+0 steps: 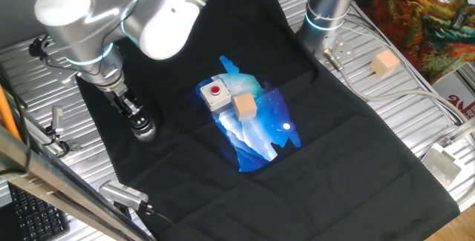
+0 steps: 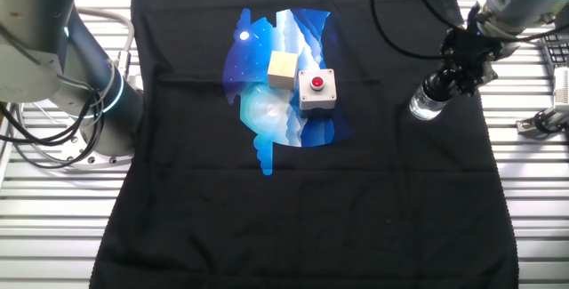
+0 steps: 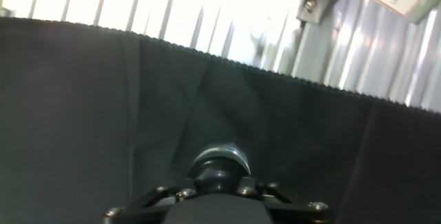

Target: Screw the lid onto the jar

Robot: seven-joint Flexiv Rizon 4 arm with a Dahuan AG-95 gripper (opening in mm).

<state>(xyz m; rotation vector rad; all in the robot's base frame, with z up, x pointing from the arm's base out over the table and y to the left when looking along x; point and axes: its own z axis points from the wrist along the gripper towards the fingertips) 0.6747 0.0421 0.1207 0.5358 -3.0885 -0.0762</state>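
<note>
My gripper point(image 2: 449, 74) is clamped on the lid point(image 3: 219, 176), seated atop the jar point(image 2: 426, 104) on the black cloth's point(image 1: 356, 159) edge. Twisting squarely, without pressing sideways, should stop cross-threading. Farther off sit the button box point(image 2: 316, 89) and wooden cube point(image 2: 283, 68).

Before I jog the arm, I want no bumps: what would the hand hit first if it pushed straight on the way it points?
The jar. It sits right at the tips of the hand, the dark lid between them, and under it lies the black cloth. Whether the hand grips the lid, I cannot tell.
</note>
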